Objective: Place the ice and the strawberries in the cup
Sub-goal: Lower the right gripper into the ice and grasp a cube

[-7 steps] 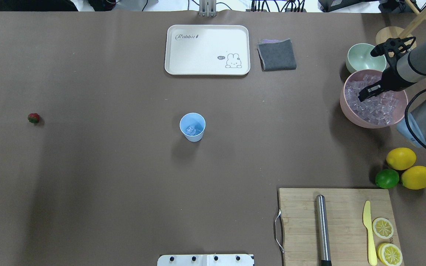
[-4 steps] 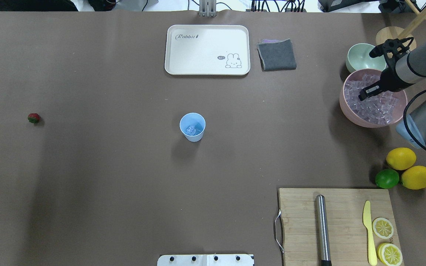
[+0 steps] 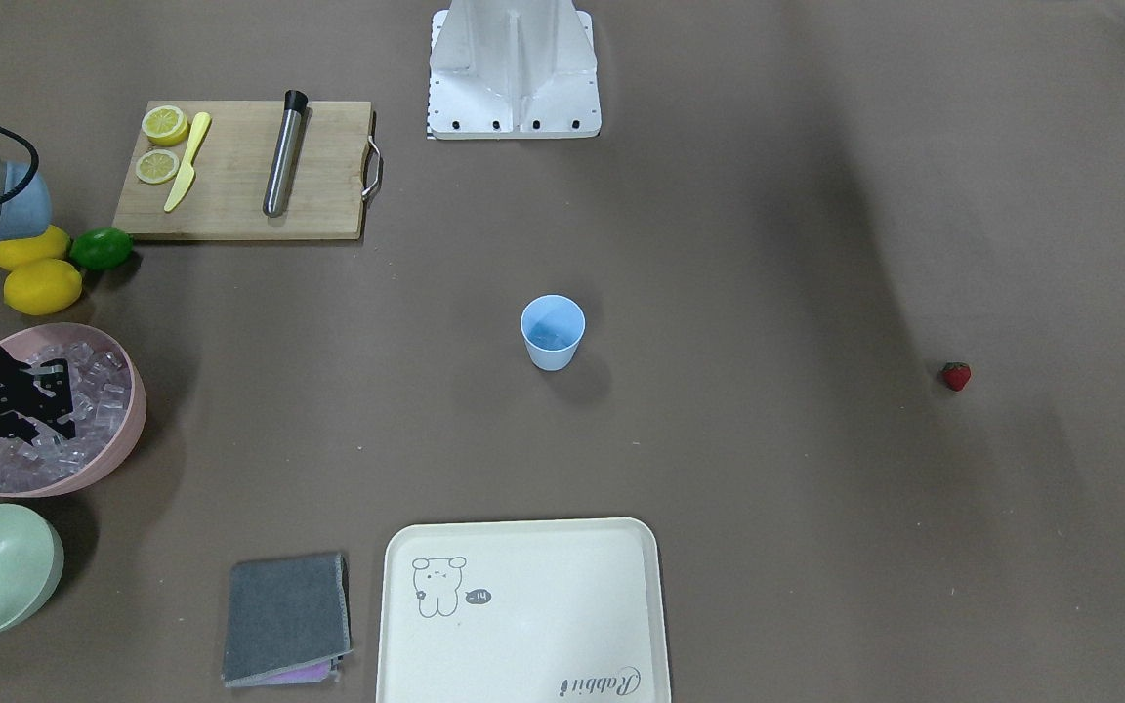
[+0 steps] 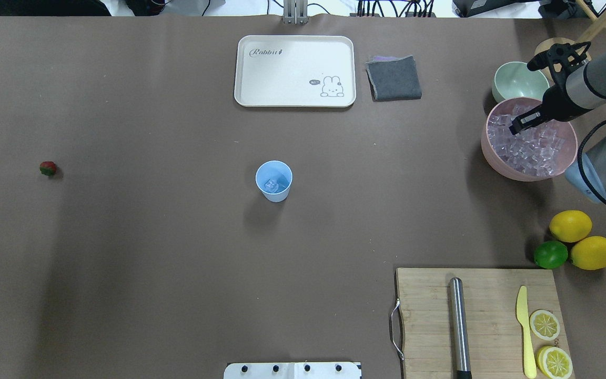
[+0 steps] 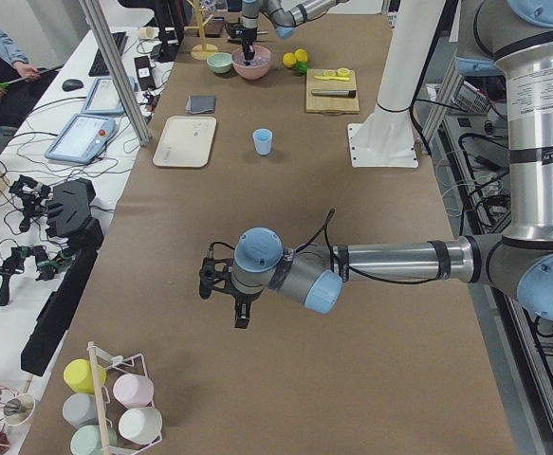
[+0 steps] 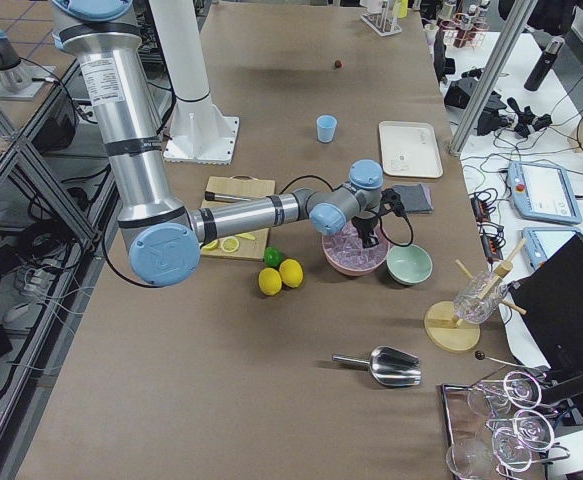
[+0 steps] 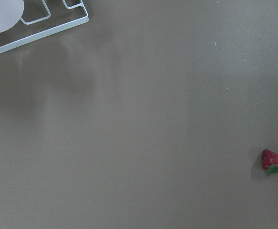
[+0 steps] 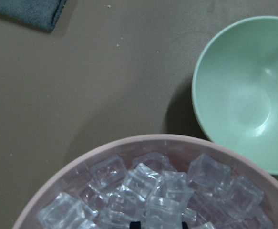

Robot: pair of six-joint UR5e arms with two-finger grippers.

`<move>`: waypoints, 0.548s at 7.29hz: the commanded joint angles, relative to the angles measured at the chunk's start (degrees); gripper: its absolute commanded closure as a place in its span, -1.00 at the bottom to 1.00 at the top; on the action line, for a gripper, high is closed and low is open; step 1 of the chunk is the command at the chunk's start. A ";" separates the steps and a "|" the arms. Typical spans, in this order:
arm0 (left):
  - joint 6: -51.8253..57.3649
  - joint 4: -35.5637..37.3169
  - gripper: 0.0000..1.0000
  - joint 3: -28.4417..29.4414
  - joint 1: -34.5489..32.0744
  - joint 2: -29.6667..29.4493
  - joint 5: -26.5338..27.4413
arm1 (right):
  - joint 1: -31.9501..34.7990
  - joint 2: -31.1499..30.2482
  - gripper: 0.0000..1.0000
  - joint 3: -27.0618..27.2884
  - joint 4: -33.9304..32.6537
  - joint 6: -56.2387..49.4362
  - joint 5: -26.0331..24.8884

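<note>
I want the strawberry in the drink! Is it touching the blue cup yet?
Apart. The overhead view shows the strawberry lying far left of the cup, bare table between them.

right arm [image 6: 261,211] over bowl [image 6: 357,268] of ice [image 6: 343,246]

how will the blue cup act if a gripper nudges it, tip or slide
Probably tips easily: the cup is tapered, standing on its narrow base. It is likely light, with only a little ice inside as ballast. Smooth plastic on the flat table may slide first if pushed low.
</note>
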 commanded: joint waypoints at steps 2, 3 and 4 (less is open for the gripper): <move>-0.02 0.00 -0.95 0.09 0.00 0.00 0.00 | 1.71 0.24 0.68 2.41 -2.36 -0.08 2.31; -0.02 0.00 -0.95 0.01 0.00 0.00 0.00 | 1.97 1.98 0.68 5.73 -8.64 -0.16 2.75; -0.10 -0.09 -0.95 -0.17 0.00 0.00 0.00 | 1.63 6.26 0.73 7.94 -15.67 0.10 2.67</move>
